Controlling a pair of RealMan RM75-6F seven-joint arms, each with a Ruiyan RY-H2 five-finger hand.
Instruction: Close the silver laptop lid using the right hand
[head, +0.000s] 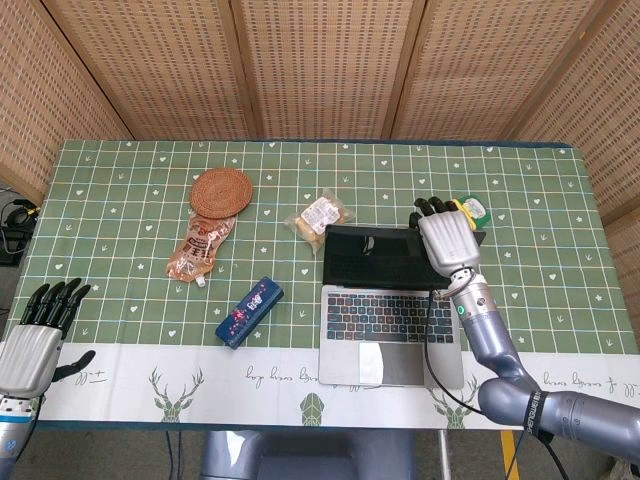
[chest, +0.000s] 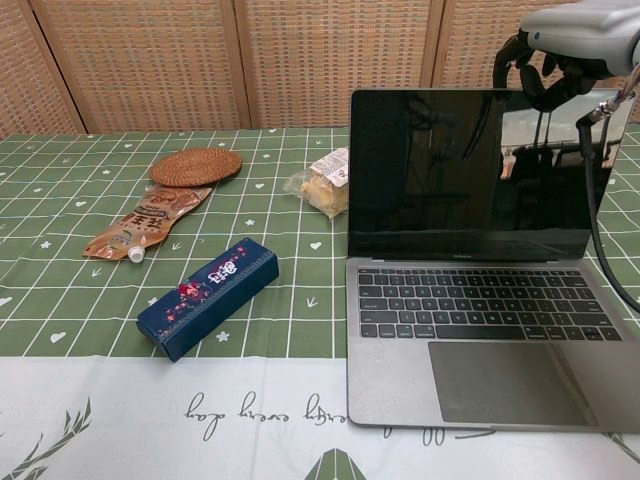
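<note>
The silver laptop (head: 390, 335) stands open at the front right of the table, its dark screen (chest: 470, 170) upright. My right hand (head: 447, 238) sits at the top right corner of the lid, palm over the edge. Its dark fingers (chest: 540, 75) bend down behind the lid, and it grips nothing. A cable from its wrist hangs across the laptop's right side. At the table's front left corner my left hand (head: 35, 335) rests with its fingers spread, empty, seen only in the head view.
Left of the laptop lie a blue box (chest: 208, 296), an orange snack pouch (chest: 145, 222), a round woven coaster (chest: 196, 166) and a wrapped bun (chest: 322, 182). A small green and yellow object (head: 473, 208) sits just behind my right hand.
</note>
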